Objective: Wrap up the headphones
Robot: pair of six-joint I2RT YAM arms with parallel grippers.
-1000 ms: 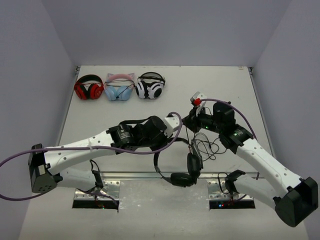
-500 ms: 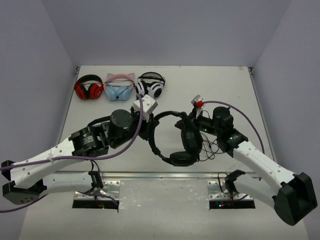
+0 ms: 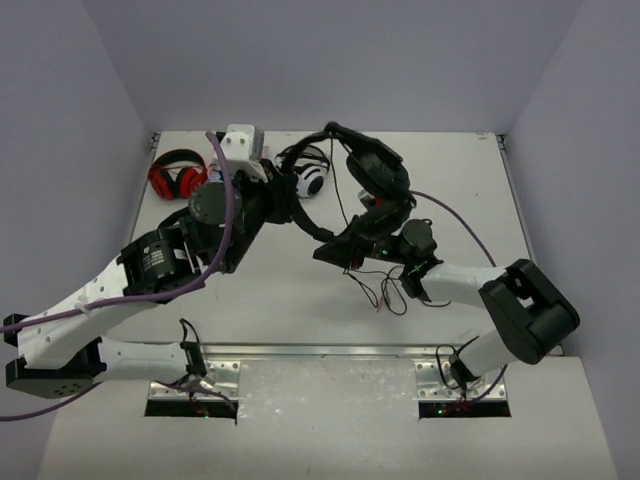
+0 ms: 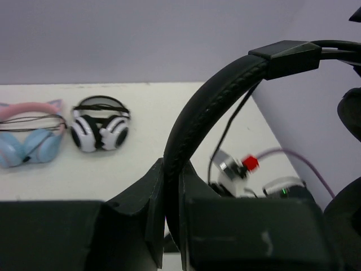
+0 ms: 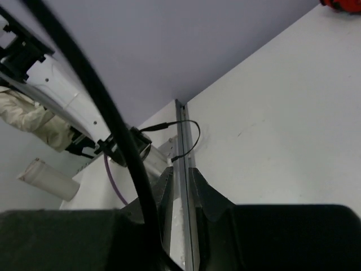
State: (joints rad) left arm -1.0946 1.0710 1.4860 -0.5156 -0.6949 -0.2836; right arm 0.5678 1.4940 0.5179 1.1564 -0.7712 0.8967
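At the back left of the table [image 3: 250, 290] sit a red pair [image 3: 178, 178], a blue and pink pair [image 4: 28, 141] and a black-and-white pair [image 4: 100, 127]; these are not the ones to wrap. The left gripper [image 4: 172, 176] is squeezed tight on the padded band of the black headphones [image 4: 210, 93] and holds them up in the air over the middle of the table. The thin black cable [image 5: 113, 124] runs down from them, and its loose end lies in loops on the table. The right gripper [image 5: 180, 183] is just under the headphones. Its fingers are a tiny bit apart and the cable runs close beside one of them, but I cannot tell if they pinch it. I think the wrapping has hardly begun. Next the right gripper needs a sure hold on the cable, then it must wind it round the headphones without tangles.
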